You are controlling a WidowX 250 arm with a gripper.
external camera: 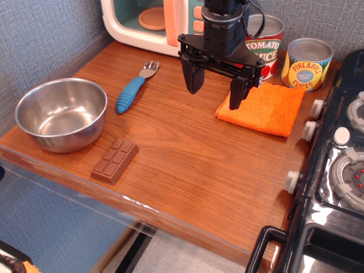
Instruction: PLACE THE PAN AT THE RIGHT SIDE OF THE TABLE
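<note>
The pan [61, 114], a round shiny steel bowl with no handle, sits upright and empty at the left front of the brown wood table [187, 165]. My black gripper [216, 94] hangs open above the middle back of the table, well to the right of the pan. Its jaws are spread wide and hold nothing. One fingertip [237, 101] is over the left edge of an orange cloth [264, 108].
A blue-handled fork [133, 88] and a chocolate bar [115, 160] lie between pan and gripper. A tomato can [266, 42] and pineapple can [307, 63] stand at the back right. A toy microwave [153, 23] is at the back. A black stove [335, 170] with white knobs borders the right.
</note>
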